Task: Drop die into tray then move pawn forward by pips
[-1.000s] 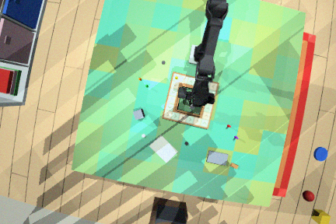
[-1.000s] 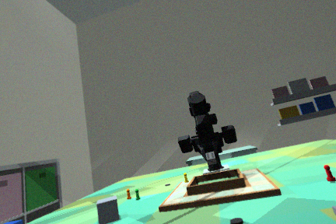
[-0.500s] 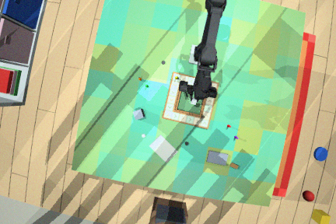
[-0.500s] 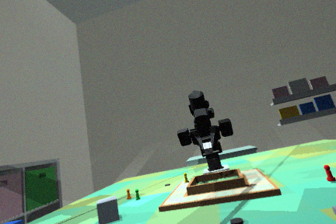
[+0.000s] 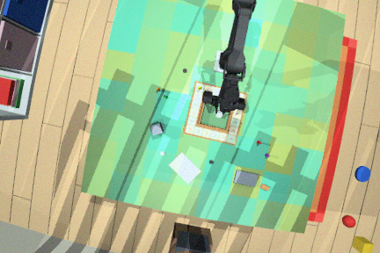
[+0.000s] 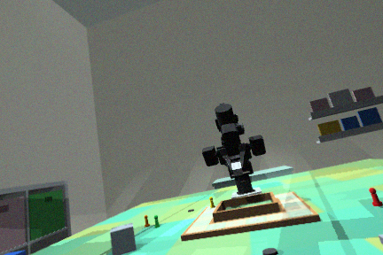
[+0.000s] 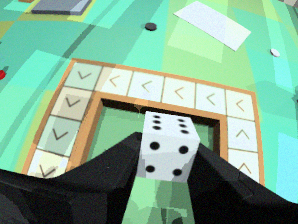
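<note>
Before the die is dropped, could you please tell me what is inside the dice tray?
Only the green floor shows inside the dice tray; the die and gripper fingers hide part of it.

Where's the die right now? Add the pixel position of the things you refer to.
In the wrist view the die (image 5: 219, 114) (image 6: 236, 166) (image 7: 168, 146) is pinched between the fingers, in front of the dice tray (image 5: 214, 128) (image 6: 246, 212) (image 7: 170, 111); the exterior view shows it held above the tray, not in it.

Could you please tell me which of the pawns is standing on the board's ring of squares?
The yellow pawn; the orange, green, red and purple ones are off the board.
</note>
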Controlling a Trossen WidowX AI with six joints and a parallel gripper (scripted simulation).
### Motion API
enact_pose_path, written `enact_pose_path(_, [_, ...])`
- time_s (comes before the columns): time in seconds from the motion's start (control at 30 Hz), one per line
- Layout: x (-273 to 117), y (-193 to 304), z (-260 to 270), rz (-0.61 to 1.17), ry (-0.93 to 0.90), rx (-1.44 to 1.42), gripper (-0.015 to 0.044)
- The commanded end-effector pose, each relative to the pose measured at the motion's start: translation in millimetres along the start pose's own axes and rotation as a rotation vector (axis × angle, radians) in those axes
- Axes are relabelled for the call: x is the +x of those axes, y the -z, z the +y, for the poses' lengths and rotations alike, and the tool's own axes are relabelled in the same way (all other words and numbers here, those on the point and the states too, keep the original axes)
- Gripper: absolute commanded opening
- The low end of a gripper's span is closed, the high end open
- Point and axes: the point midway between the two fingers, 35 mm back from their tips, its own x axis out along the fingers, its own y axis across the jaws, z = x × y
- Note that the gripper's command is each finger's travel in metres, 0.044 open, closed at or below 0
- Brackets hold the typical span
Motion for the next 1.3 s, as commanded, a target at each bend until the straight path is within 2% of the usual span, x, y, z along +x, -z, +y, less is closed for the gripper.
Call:
enact_pose_path(0.0, [0.1,0.1,0.0,0.000,0.000,0.000,0.0026])
enact_pose_path(0.27, [-0.9,-1.2,0.0,0.000,0.000,0.000,0.0236])
enact_pose_path(0.43, [-25.2,-28.9,0.3,-0.005,0.004,-0.003,0.0368])
enact_pose_path(0.53, [-25.9,-30.0,0.3,0.004,0.004,-0.003,0.0440])
enact_pose_path(1.07, [15.7,-17.0,-0.6,0.806,0.005,-0.001,0.0440])
enact_pose_path(1.13, [17.5,-16.2,-0.7,0.841,0.005,0.000,0.0440])
enact_pose_path(1.2, [14.9,-17.5,-1.2,0.771,0.009,-0.008,0.0440])
enact_pose_path(1.27, [12.6,-13.7,-9.9,0.775,0.020,0.013,0.0387])
